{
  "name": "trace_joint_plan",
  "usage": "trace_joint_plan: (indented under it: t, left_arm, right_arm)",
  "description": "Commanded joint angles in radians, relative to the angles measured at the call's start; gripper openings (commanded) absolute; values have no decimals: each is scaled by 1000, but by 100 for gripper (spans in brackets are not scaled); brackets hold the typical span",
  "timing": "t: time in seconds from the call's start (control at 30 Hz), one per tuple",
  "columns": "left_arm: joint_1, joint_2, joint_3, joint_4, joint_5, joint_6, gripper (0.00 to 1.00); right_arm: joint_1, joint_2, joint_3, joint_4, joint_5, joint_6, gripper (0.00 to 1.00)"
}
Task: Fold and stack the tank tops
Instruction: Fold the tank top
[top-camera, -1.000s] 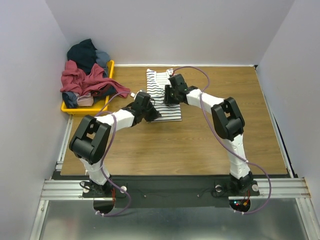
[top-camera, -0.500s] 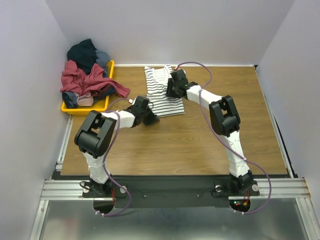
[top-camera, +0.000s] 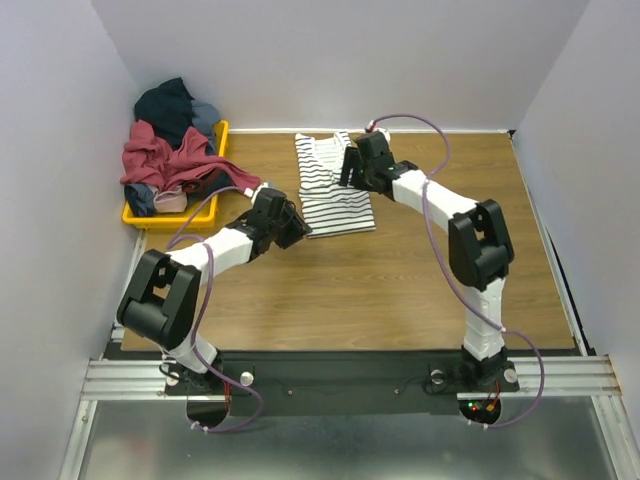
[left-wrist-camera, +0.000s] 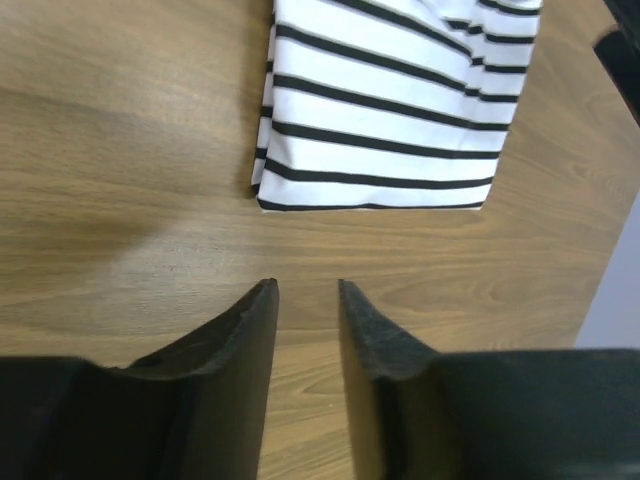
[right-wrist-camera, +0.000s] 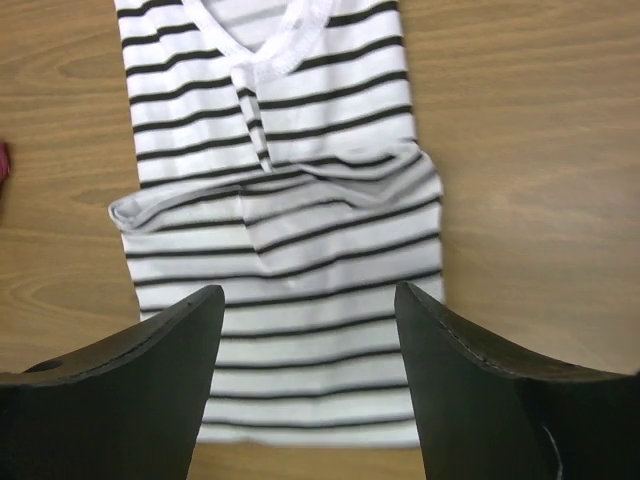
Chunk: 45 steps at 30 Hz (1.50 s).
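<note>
While overhead shows tray (top-camera: 180, 216), wrists striped top (right-wrist-camera: 275, 260)

Bright, even, diffuse light, with only soft faint shadows on the table (left-wrist-camera: 90, 225), and all views fairly sharp.

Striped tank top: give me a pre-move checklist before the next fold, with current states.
1. Left tool empty: ok. Narrow gap, nothing in it, and it sits short of the hem.
2. Right tool empty: ok. It is wide open above the striped tank top.
3. Folded layer flat: not ok. A rumpled ridge runs across the middle.
4. Near hem straight: ok in the left wrist view.
5. Next tank top findable in the yellow tray: cannot tell. The clothes pile is tangled.
</note>
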Motion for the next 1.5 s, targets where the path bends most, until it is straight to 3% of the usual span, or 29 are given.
trace_joint_plan:
  t: [0.0,0.03,0.13,0.4,0.7,1.1,1.23,1.27,1.4,1.43,1.47]
  left_arm:
    - [11,-24,11,-45,-50,63,51]
    - [15,-16,12,-37,-49,65,56]
    - [31,27,26,13,8,85,60]
    - [52,143,46,119,77,88,61]
    - [52,216,64,138,57,39,58]
    - [32,269,67,125,37,3,45]
    - [29,286,75,107,36,-3,31]
    - [29,289,78,102,36,-4,23]
    - [28,291,86,82,31,0,10]
    - [26,289,89,69,31,2,0]
    - [23,286,92,59,31,3,0]
  right_arm:
    - [-6,-179,-148,20,90,9,76]
    - [-8,-201,-180,19,87,19,76]
    - [-23,-264,-301,23,38,50,76]
    - [-78,-298,-530,146,-94,68,75]
    - [-103,-235,-599,269,-155,111,72]
    - [-103,-195,-627,289,-181,173,52]
    - [-103,-189,-631,297,-223,185,38]
    - [-101,-192,-640,297,-233,188,34]
    - [-98,-221,-680,297,-246,194,29]
    - [-98,-239,-689,295,-243,194,26]
    - [-98,-248,-697,297,-243,194,23]
